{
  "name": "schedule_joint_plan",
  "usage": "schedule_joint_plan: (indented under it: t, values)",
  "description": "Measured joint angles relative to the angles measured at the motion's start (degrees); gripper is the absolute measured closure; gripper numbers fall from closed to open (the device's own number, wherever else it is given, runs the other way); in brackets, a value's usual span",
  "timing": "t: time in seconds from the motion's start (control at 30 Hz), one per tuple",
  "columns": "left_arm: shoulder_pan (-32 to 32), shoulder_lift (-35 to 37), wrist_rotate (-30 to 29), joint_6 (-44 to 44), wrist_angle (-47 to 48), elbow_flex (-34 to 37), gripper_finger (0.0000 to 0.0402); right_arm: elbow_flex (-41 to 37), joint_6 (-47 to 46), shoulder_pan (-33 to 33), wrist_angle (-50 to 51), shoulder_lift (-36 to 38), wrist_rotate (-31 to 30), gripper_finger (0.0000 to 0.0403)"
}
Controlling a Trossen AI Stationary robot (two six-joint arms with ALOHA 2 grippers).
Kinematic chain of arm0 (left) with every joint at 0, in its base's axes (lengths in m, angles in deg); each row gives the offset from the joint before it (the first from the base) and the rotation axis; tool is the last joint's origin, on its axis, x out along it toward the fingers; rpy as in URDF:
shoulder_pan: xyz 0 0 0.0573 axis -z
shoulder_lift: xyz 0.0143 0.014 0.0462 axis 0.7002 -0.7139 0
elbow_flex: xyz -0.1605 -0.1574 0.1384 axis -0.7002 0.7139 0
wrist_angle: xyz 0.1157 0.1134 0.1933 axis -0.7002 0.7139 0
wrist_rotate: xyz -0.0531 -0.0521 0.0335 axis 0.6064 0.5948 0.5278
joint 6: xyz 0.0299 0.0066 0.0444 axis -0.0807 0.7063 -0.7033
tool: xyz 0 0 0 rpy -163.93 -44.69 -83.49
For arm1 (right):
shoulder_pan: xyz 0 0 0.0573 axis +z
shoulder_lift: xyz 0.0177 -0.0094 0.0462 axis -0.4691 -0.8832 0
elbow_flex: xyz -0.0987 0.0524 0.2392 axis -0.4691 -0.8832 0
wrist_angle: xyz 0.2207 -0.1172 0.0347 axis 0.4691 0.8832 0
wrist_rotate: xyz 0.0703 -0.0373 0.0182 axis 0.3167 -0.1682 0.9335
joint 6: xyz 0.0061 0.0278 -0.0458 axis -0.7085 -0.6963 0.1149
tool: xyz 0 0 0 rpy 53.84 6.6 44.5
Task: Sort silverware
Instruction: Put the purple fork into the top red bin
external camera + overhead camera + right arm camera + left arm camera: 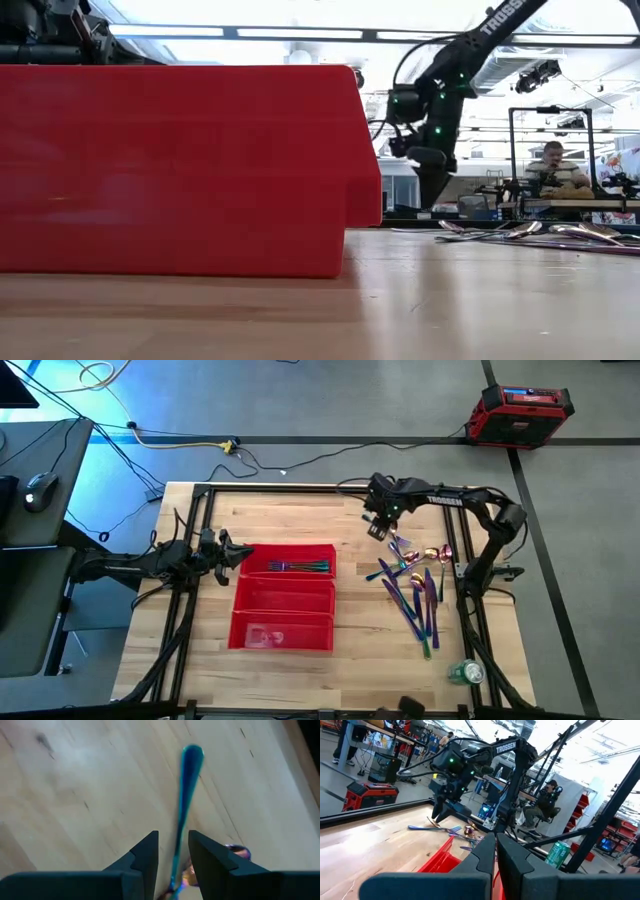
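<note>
While right gripper reaches for thin blue iridescent metal piece among scattered silverware, beside red three-compartment plastic tray | left gripper closed, tray-side | risk: narrow pinch, piece may pivot, drop

My arms are dark, near black, built of jointed links, with black cables trailing along them. White TROSSEN lettering runs along my right arm, and small green lights glow near its wrist. My fingers are matte dark blocks with angular, chamfered tips.
</note>
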Motion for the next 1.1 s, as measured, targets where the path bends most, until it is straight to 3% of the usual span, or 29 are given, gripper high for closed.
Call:
schedule_joint_plan:
  t: [0.43,0.63,0.83,0.97,1.1]
  values:
    - [0.0,0.0,0.0,0.0,0.2,0.0,0.0401,-7.2,2.3,-0.8,-1.4,0.0,-2.8,0.0306]
    - [0.0,0.0,0.0,0.0,0.2,0.0,0.0401,-9.4,1.2,-1.2,-2.9,0.0,-1.3,0.0323]
    - [0.0,0.0,-0.1,0.0,0.2,0.0,0.0401,-7.3,-9.1,-1.5,-2.5,-0.2,3.1,0.0394]
    - [0.0,0.0,-0.2,0.0,0.2,0.0,0.0401,-3.7,-24.1,-1.5,-5.0,-0.2,8.6,0.0394]
    - [0.0,0.0,-0.2,0.0,0.1,0.0,0.0401,-1.2,-26.1,-1.4,-6.7,-0.2,12.6,0.0392]
